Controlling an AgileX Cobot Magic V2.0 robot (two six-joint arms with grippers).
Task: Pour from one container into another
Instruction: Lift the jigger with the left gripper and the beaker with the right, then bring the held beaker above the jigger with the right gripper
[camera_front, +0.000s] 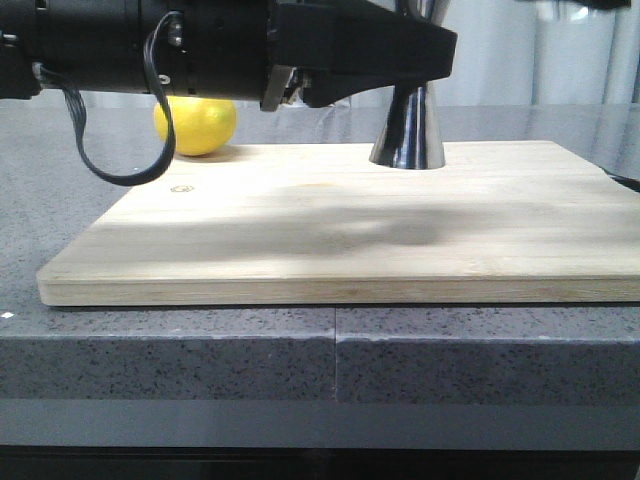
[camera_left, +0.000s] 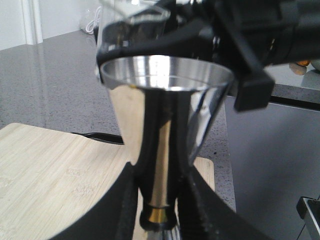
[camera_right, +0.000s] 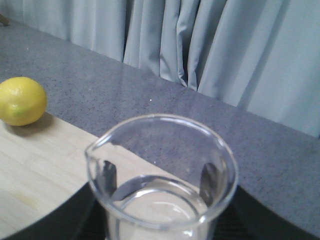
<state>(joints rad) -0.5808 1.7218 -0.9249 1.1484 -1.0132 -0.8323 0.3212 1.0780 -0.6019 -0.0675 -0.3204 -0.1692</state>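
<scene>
While the left end effector (camera_left: 160, 200) clamps the upright jigger (camera_left: 162, 125) at its waist, the right end effector (camera_right: 160, 200) holds the beaker (camera_right: 162, 175), level, just beside the jigger's rim.

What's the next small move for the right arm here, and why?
Probably tip the beaker so its lip goes over the jigger. The right end effector holds it upright, liquid inside, just behind the jigger's open rim, which looks empty; the left end effector grips the jigger's waist.
</scene>
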